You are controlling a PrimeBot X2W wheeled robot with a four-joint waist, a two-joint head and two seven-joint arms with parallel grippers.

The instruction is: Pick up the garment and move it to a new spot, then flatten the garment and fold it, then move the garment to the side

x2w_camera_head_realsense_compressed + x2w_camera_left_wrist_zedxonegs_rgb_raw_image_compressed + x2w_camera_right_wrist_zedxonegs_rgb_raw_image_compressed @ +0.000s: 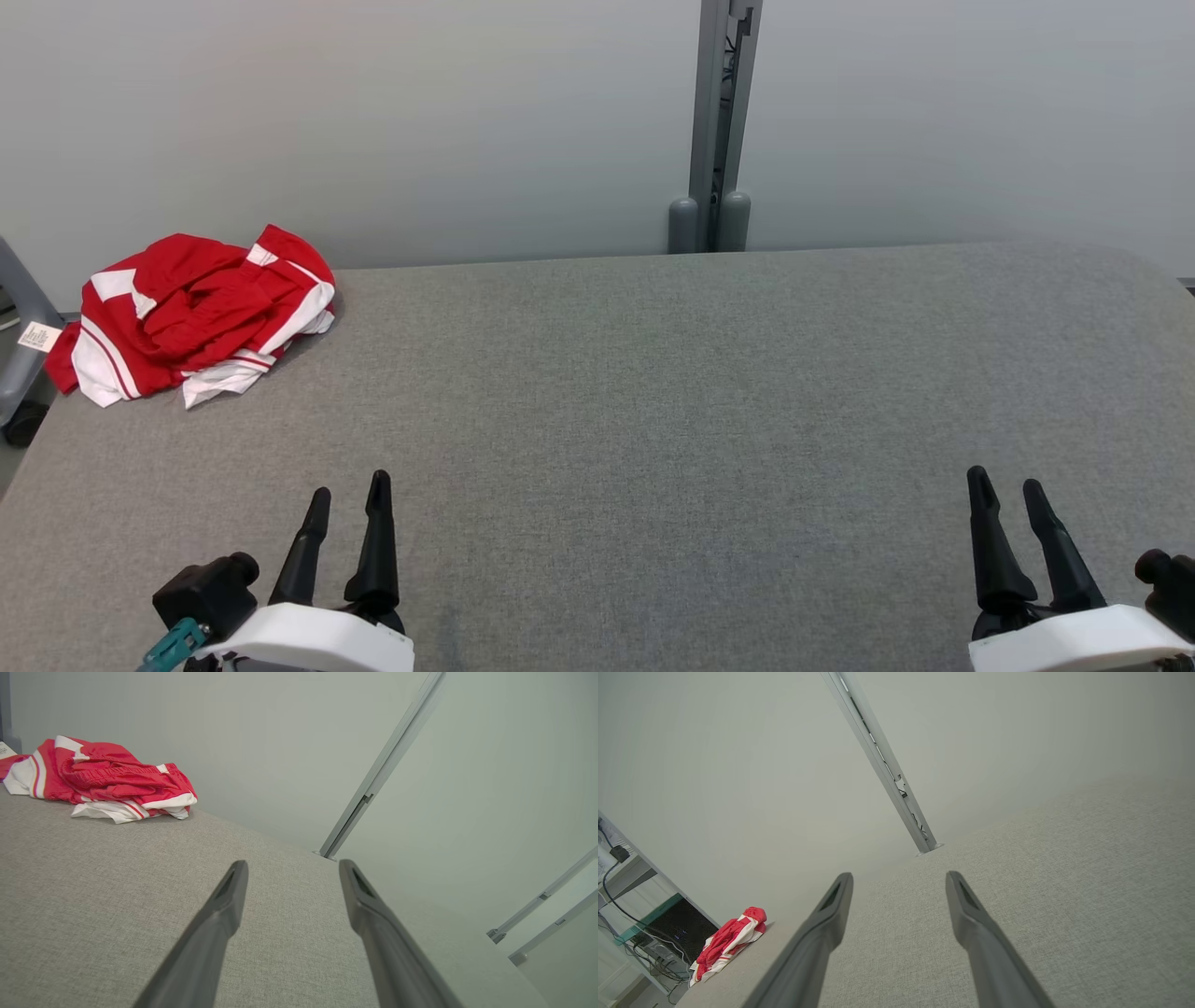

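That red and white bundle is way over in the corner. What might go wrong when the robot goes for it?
1. The garment lies at the table's far left corner, right at the edge; a nudge might push it off.
2. It is crumpled in layers, so the open left pincer may catch only one fold.
3. The right pincer sits far from it, so help may come late.

A wide table (653, 392) covered in grey woven fabric runs from the near edge to the far side, where its right corner is rounded. A crumpled red and white garment (196, 313) lies bunched in a heap on the far left corner. Its small white tag (39, 336) sticks out at the table's left edge.
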